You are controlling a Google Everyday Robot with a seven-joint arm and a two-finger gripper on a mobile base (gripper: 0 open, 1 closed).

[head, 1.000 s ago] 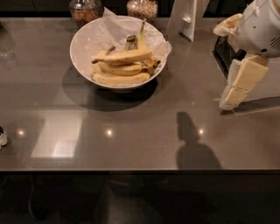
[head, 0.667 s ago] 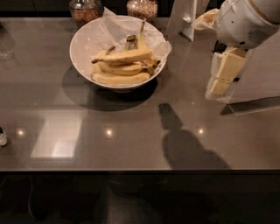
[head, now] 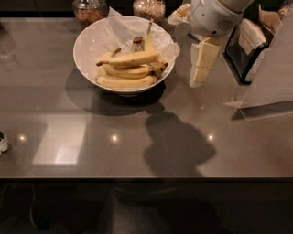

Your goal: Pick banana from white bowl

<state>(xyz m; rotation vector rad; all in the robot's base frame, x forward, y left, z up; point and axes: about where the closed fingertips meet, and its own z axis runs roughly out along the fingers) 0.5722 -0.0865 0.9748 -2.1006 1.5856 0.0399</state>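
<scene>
The white bowl [head: 83,44] stands at the back centre of the dark counter [head: 137,141]. It holds several yellow bananas [head: 130,59] lying on crumpled white paper [head: 122,26]. One banana lies on top of the pile, stem to the left. My gripper [head: 197,81] hangs from the white arm [head: 213,16] just right of the bowl, well above rim height. It points down, is apart from the bowl and bananas, and holds nothing that I can see.
Two glass jars [head: 89,9] [head: 149,6] stand behind the bowl. A black rack with napkins [head: 251,43] and a clear plastic sign stand [head: 270,73] are at the right. A small object [head: 2,141] sits at the left edge. The counter's front edge runs along the bottom.
My arm and gripper have moved left from the right edge of the counter to close beside the bowl. The arm's shadow moved left too. Bowl and bananas have not moved.
</scene>
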